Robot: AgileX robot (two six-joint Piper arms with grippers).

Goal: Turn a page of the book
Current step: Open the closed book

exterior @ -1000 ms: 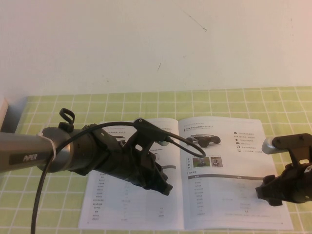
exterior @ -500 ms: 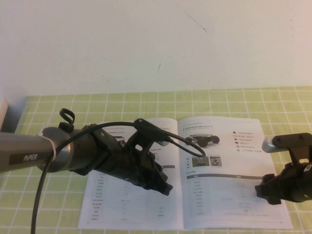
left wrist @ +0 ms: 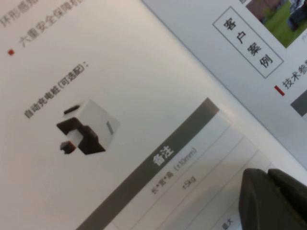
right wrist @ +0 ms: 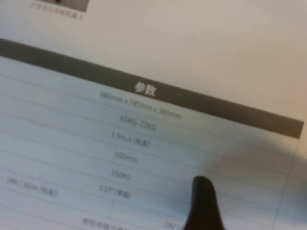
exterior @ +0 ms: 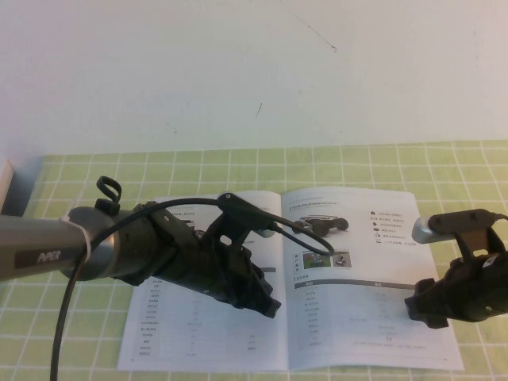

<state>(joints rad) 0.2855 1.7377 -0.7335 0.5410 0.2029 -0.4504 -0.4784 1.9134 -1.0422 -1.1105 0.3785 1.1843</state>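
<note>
The book (exterior: 198, 341) lies open and flat on the green checked mat (exterior: 476, 171). My left arm reaches across its left leaf, and the left gripper (exterior: 268, 305) sits low beside the spine, shut, with its two dark fingers (left wrist: 259, 201) pressed together on the paper. The right-hand page (exterior: 357, 270) carries vehicle photos and a dark-headed table (right wrist: 144, 88). My right gripper (exterior: 425, 311) stands open over that page's outer edge. Only one dark fingertip (right wrist: 204, 206) shows in the right wrist view, resting on or just above the table rows.
A plain white wall rises behind the mat. A pale grey box edge (exterior: 9, 186) stands at the far left. The left arm's black cable (exterior: 63, 317) hangs down at the front left.
The right gripper has moved left and slightly up along the right page's edge. The whole book has slid a little to the left. The left arm has stayed put.
</note>
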